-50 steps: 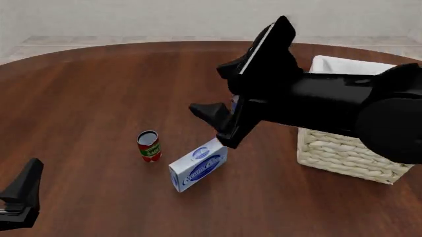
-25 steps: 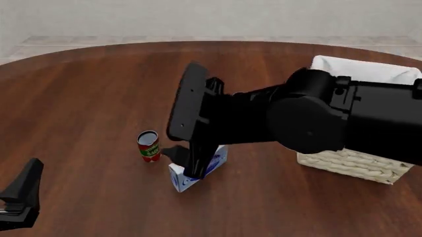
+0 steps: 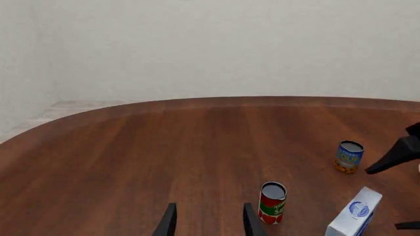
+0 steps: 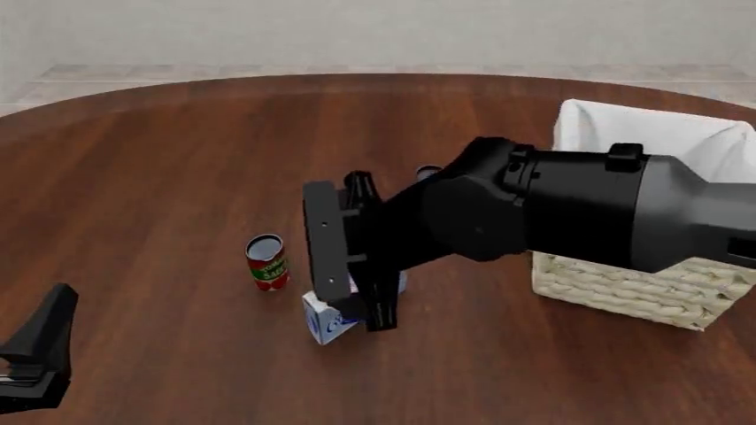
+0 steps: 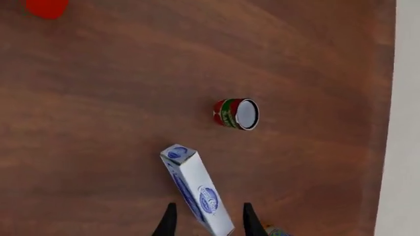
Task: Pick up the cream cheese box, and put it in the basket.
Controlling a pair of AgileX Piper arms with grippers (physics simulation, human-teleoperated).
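Right pincer (image 5: 206,221) open, straddling near end of cream cheese box (image 5: 195,194), nothing gripped; descend square to box faces, avoid red can (image 5: 236,114), then close; left pincer (image 3: 206,221) open, idle

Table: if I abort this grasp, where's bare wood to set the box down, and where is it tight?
Bare wood lies left of the red can out to the left gripper, and in front of the box and basket. It is tight around the box: the right gripper straddles it, with the red can beside and the blue can just behind.
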